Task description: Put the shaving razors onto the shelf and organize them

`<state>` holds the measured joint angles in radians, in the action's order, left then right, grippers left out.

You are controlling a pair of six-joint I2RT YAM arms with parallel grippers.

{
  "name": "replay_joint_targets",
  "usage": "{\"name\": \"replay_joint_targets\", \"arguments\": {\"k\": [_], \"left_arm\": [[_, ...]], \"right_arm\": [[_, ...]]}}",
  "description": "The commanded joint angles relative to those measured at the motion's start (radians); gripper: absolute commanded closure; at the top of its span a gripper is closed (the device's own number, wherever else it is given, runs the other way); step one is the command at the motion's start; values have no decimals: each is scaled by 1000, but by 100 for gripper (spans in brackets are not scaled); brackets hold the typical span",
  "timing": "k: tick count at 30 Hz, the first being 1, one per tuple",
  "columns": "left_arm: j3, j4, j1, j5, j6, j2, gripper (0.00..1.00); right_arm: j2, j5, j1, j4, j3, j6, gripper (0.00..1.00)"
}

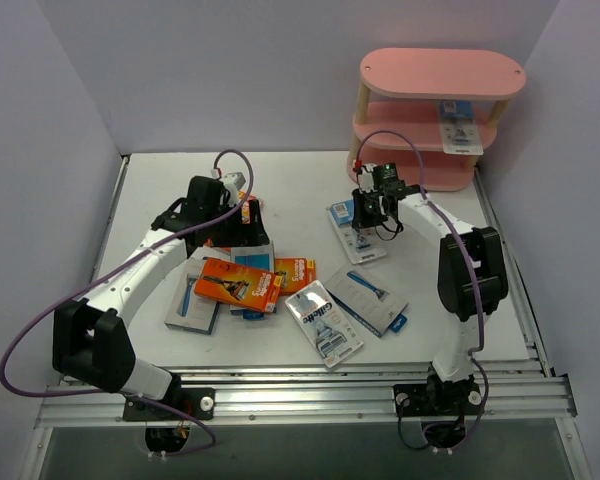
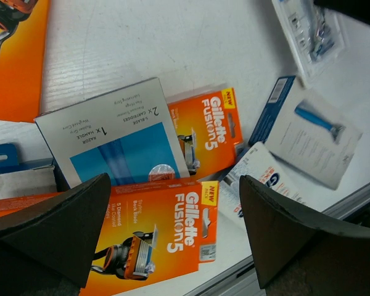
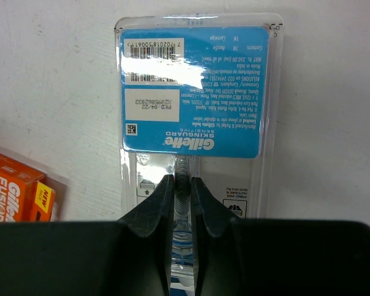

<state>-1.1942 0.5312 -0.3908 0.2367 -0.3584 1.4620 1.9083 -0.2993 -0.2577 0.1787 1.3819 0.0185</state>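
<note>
The white table (image 1: 300,190) stood between pale lavender walls (image 1: 40,100), with the pink shelf (image 1: 442,75) at its far right corner and one razor card (image 1: 460,128) on the middle tier. The right wrist view showed the right gripper (image 3: 180,180) pinched shut on the clear ridge of a blister card (image 3: 194,92). The left wrist view showed the left gripper (image 2: 176,179) spread wide above the orange boxes (image 2: 151,240). These overlapped other packs, whose faces we could not read in full.

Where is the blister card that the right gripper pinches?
In the top view, the clear blue-labelled blister card is held right of centre just above the white table, in front of the pink shelf.
</note>
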Motion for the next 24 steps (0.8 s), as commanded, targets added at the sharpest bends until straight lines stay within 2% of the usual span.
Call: {"name": "replay_joint_targets", "arguments": {"k": [1,5,10,16,24], "left_arm": [[-77,-83,43,87,-156,-12,6],[-61,-236,47,166,-299,-23,6],[-50,-440,27,265,-460,60,6],[-90,-591,-26,262,-505,138,6],[-156,-626,-45,266,-522,248,6]], "right_arm": [[-116,-17,-8,-31,11,72,100],[-161,-66,-12,-70,-10,129,100],[-235,-116,-41,-116,-21,205,100],[-310,-130,-104,-153,-32,285,100],[-382,-149,-170,-238,-95,351,100]]}}
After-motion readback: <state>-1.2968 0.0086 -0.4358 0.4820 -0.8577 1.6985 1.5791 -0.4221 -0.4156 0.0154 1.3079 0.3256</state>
